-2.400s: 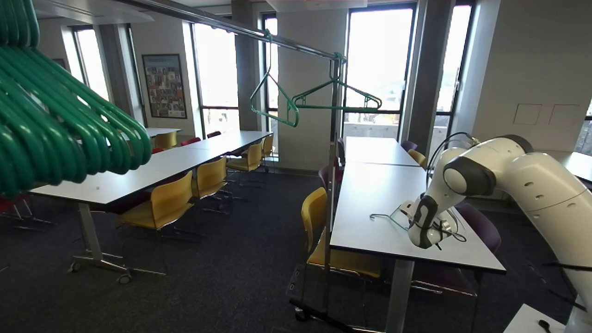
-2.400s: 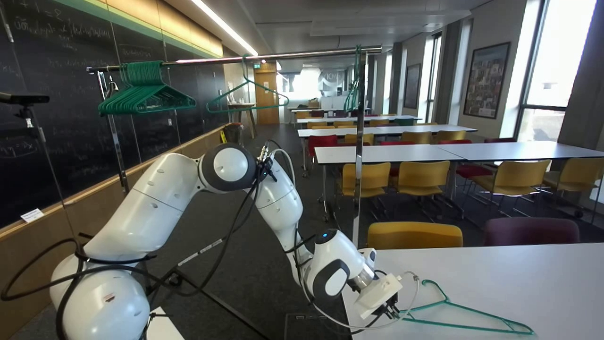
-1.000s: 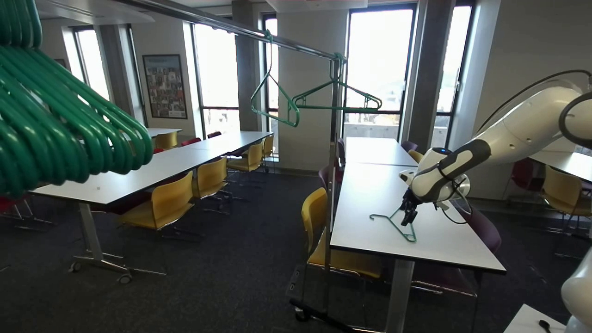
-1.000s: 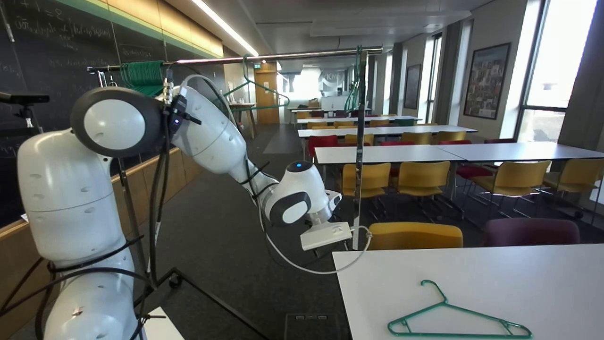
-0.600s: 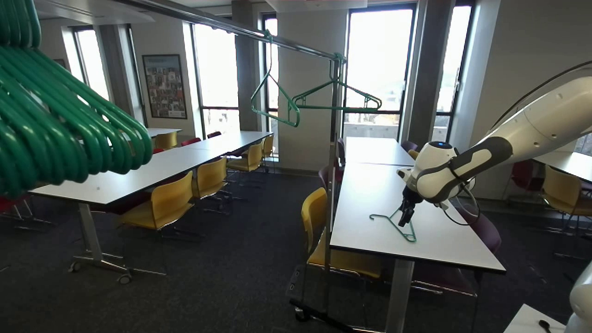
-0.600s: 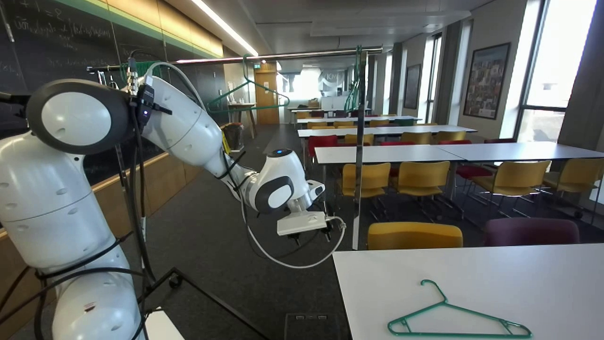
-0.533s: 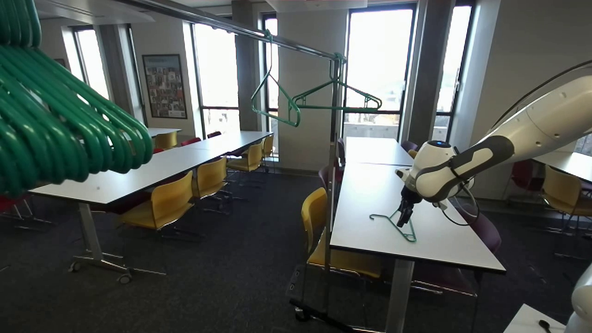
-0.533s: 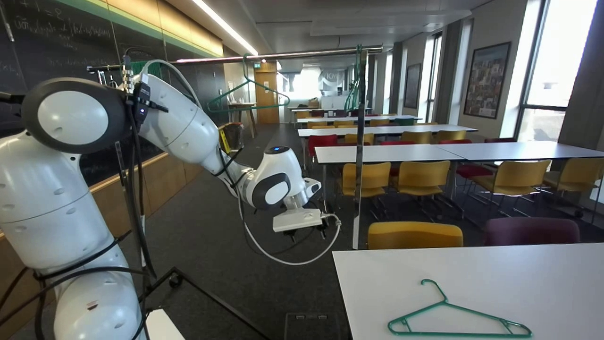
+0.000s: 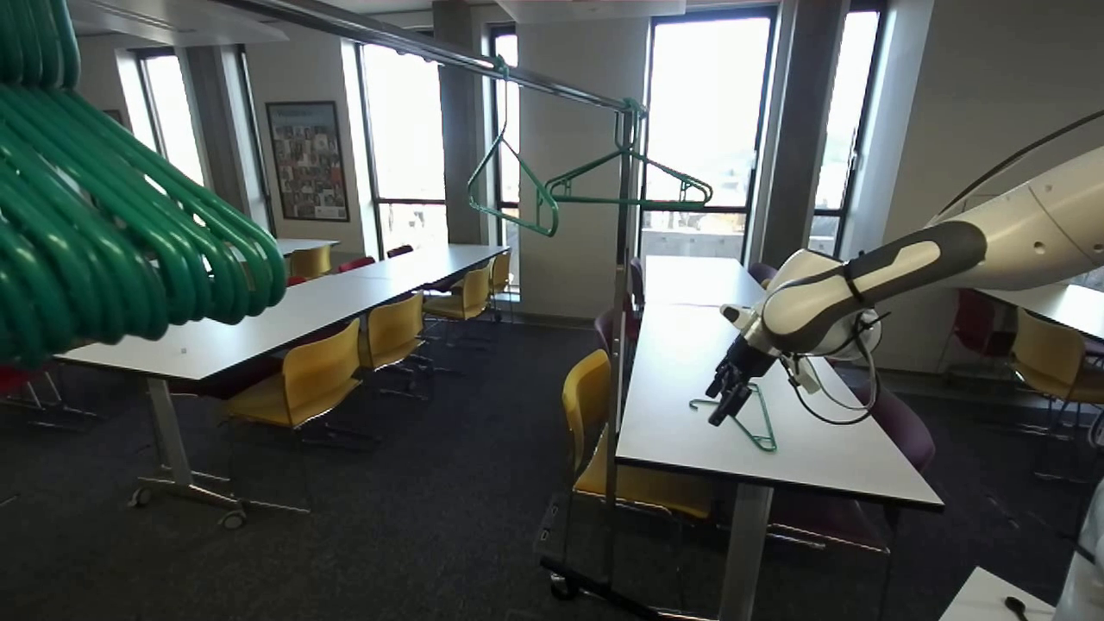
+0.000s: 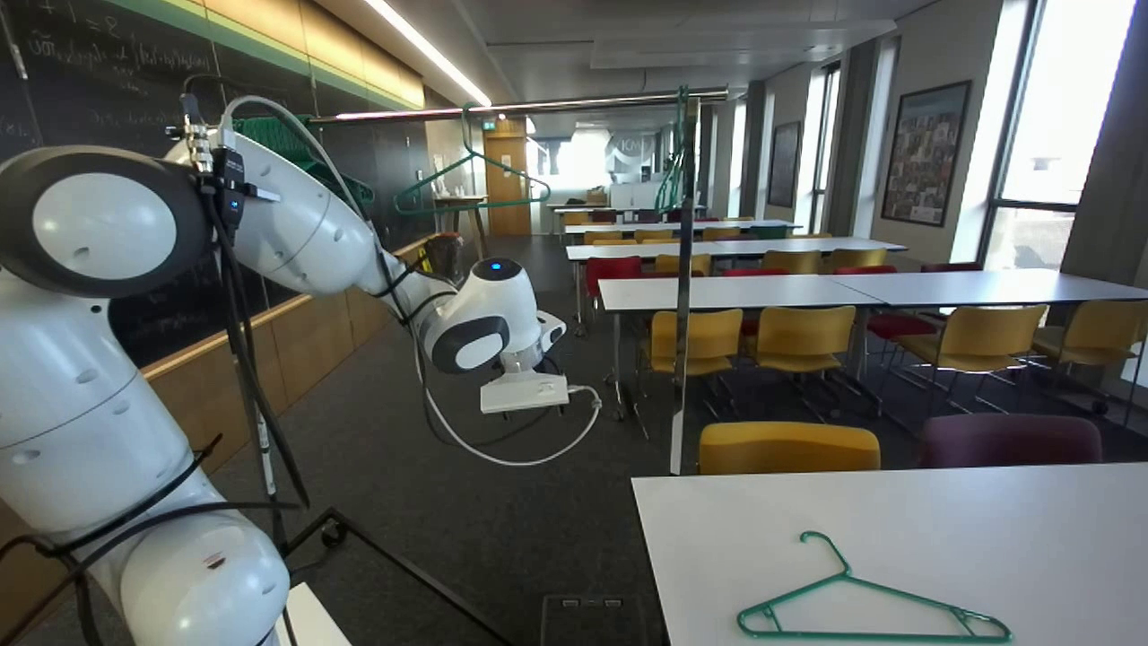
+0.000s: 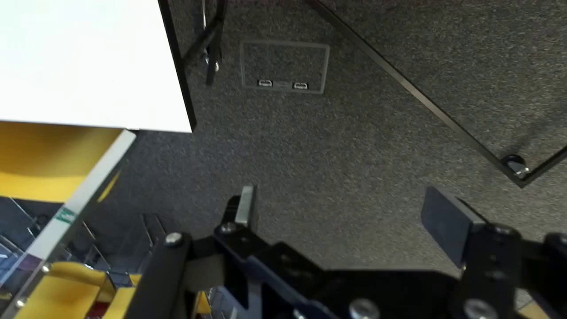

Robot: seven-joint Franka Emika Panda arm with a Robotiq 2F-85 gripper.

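Observation:
My gripper (image 11: 343, 212) stands wide open in the wrist view, with nothing between its grey pads (image 11: 447, 223) but a sight of the dark carpet below. In an exterior view the black gripper (image 9: 718, 407) points down and overlaps part of a green hanger (image 9: 767, 418) behind it. That same green hanger (image 10: 846, 575) lies flat on the white table (image 10: 942, 511) in an exterior view, clearly apart from the arm. There the fingers are mostly hidden behind the white box (image 10: 525, 393) on the wrist.
A metal rail (image 9: 552, 82) carries a dense bunch of green hangers (image 9: 112, 250) and a few spaced ones, such as a single hanger (image 10: 471, 154). The rack's post (image 10: 683, 296) rises beside the table; its base bar (image 11: 412, 91) runs along the floor. Yellow chairs (image 10: 789, 447) stand around.
My gripper was low at the hanger's end on the table; it has risen and drawn back beyond the table's edge. The hanger stays on the table. Over the last second the jaws stay open.

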